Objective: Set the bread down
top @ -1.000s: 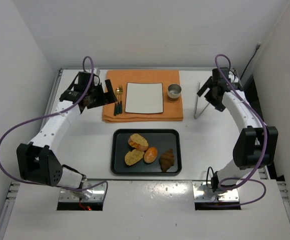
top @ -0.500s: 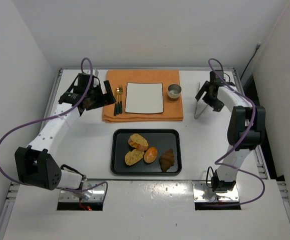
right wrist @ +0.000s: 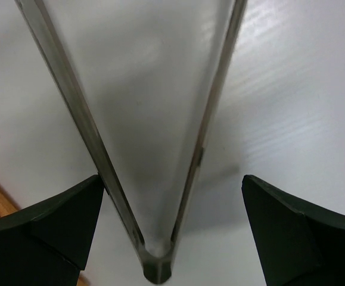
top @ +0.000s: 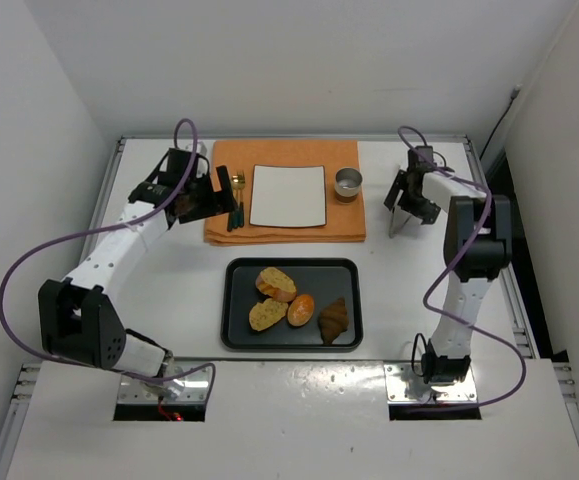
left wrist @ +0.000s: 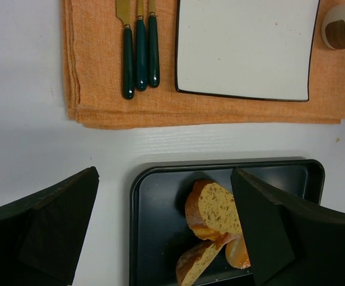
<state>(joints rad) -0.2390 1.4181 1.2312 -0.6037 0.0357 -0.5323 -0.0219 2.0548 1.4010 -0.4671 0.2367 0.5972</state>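
The bread lies on a black tray (top: 231,300): two toasted slices (top: 276,283) (top: 267,314), a glossy bun (top: 300,309) and a dark croissant (top: 334,319). My left gripper (top: 217,195) hovers open over the left edge of the orange cloth (top: 284,228), apart from the bread. In the left wrist view it (left wrist: 165,179) frames the tray's corner (left wrist: 137,196), one slice (left wrist: 217,205) and the other slice (left wrist: 199,262). Over at the right, my open right gripper (top: 409,196) hangs above metal tongs (top: 398,218). The tongs (right wrist: 77,101) lie between its fingers (right wrist: 59,220), untouched.
A white square plate (top: 288,195) sits on the cloth, with green-handled cutlery (top: 234,203) to its left and a small metal cup (top: 348,182) to its right. White walls close in the table on three sides.
The right arm has folded in and its gripper has moved left and down over the tongs. The left gripper has barely moved.
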